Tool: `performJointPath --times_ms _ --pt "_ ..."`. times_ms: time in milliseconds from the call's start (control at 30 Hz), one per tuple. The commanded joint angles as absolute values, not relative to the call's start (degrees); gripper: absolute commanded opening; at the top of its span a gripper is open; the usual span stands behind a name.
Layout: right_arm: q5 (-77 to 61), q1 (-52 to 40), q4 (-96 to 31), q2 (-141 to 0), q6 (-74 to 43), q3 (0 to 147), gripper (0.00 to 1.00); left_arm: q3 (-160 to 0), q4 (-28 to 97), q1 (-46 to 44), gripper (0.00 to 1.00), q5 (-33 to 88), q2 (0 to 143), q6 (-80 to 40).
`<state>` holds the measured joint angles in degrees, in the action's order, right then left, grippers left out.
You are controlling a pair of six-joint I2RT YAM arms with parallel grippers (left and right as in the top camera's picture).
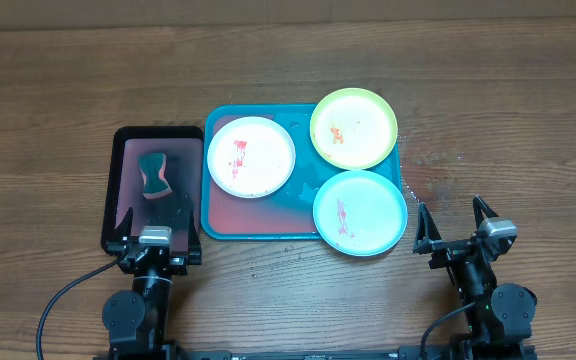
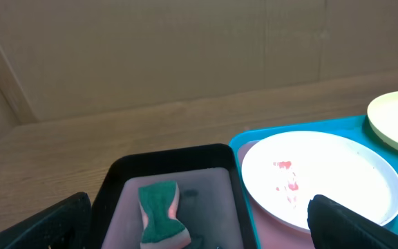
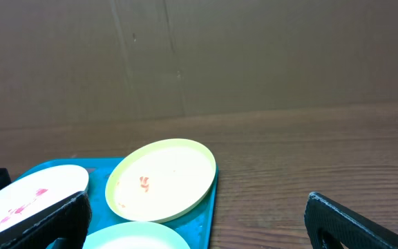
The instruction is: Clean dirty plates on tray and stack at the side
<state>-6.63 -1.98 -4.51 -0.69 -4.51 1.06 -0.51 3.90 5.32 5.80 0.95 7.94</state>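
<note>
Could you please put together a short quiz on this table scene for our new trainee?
1. How many smeared round plastic plates rest on the large teal-blue rectangular plastic tray?
2. True or false: the green sponge lies in the smaller black rectangular tray.
3. Which plate is nearest the right pincer? A white plate; B lime-green plate; C light blue plate.
Key: 1 three; 2 true; 3 C.
</note>
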Motion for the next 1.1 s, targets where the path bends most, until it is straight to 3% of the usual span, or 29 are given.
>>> performJointPath --times_ms 0,1067 --pt "-6.46 -2.28 -4.16 -0.16 -4.51 0.45 1.0 -0.27 4.03 5.5 1.0 5.56 0.34 8.99" --pt "-9.69 -2.28 -4.43 -0.16 -4.51 3.18 1.0 -3.11 4.21 5.5 1.0 7.51 0.34 8.54"
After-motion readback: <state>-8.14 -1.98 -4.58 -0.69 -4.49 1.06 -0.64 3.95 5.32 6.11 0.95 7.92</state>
